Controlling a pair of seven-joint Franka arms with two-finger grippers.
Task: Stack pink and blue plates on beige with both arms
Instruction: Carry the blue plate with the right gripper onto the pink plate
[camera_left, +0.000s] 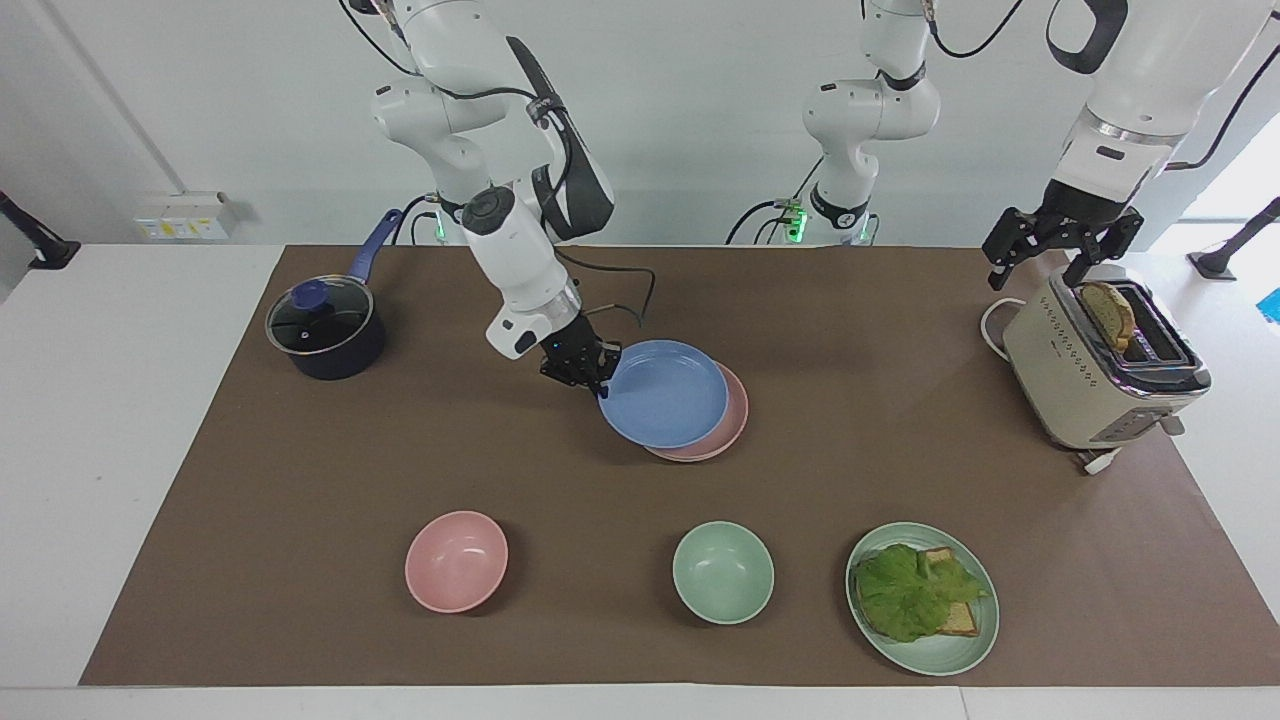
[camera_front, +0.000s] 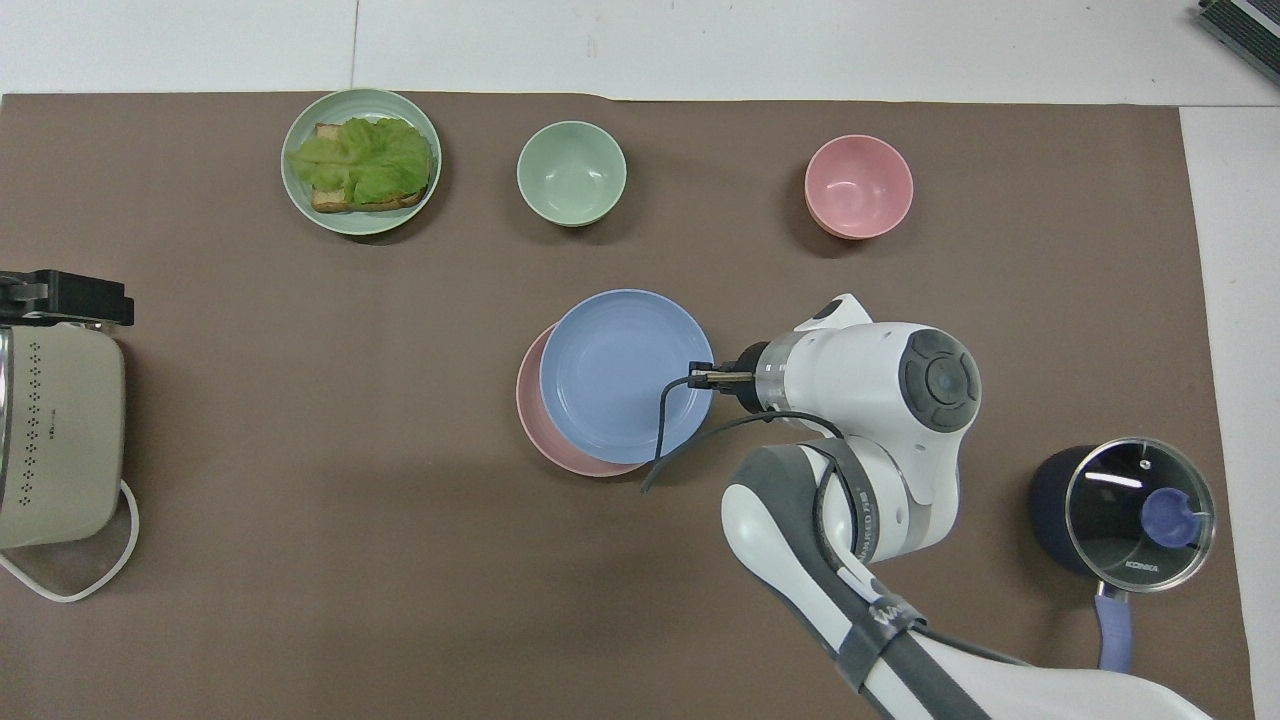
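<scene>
My right gripper (camera_left: 600, 385) (camera_front: 697, 377) is shut on the rim of the blue plate (camera_left: 665, 393) (camera_front: 615, 375), at the edge toward the right arm's end of the table. The blue plate hangs over the pink plate (camera_left: 738, 415) (camera_front: 535, 430) and covers most of it, leaving a pink crescent showing. I cannot tell whether the two plates touch. The beige plate is hidden. My left gripper (camera_left: 1040, 272) (camera_front: 60, 298) waits open above the toaster, holding nothing.
A cream toaster (camera_left: 1100, 370) (camera_front: 55, 430) with a bread slice stands at the left arm's end. A dark lidded pot (camera_left: 325, 330) (camera_front: 1120, 510) sits at the right arm's end. Farther from the robots are a pink bowl (camera_left: 456, 560), a green bowl (camera_left: 722, 572) and a green plate (camera_left: 935, 655) with lettuce and bread.
</scene>
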